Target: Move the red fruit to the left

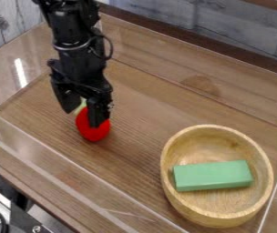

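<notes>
Open gripper (pixel 80 106) straddles the unlabelled red fruit (pixel 96 130).

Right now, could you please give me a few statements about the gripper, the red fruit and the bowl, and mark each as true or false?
1. The gripper points down with its jaws open right over the red fruit. True.
2. The red fruit lies inside the wooden bowl. False: it lies on the table, apart from the bowl and to its left in the picture.
3. A green block lies in the wooden bowl. True.
4. The gripper carries the red fruit clear of the table. False: the fruit rests on the table and the jaws are open.
5. The green block is on the bare table beside the fruit. False: it is in the bowl.
</notes>
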Available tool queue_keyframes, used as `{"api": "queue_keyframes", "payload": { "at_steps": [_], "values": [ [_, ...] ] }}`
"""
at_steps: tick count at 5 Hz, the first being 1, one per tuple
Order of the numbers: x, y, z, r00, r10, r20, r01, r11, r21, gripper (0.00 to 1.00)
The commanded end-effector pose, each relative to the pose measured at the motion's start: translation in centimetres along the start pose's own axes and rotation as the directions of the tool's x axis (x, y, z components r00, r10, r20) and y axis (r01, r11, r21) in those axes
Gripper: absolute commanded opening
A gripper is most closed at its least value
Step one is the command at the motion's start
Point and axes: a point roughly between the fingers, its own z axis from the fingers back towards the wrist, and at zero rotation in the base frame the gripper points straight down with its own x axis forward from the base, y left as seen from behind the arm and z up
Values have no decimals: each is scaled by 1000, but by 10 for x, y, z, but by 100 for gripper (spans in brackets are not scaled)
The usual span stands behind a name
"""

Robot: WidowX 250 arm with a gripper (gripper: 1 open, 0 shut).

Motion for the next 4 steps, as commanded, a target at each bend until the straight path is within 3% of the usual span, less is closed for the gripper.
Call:
{"api": "queue_keyframes", "payload": {
  "at_steps": [1, 2, 4],
  "values": [
    [13, 12, 5, 999, -17, 42, 17, 1000, 11, 100],
    [19, 17, 3, 998, -37, 48, 36, 999, 6, 100],
    [31, 7, 21, 994, -91, 55, 91, 996, -7, 100]
  ]
}}
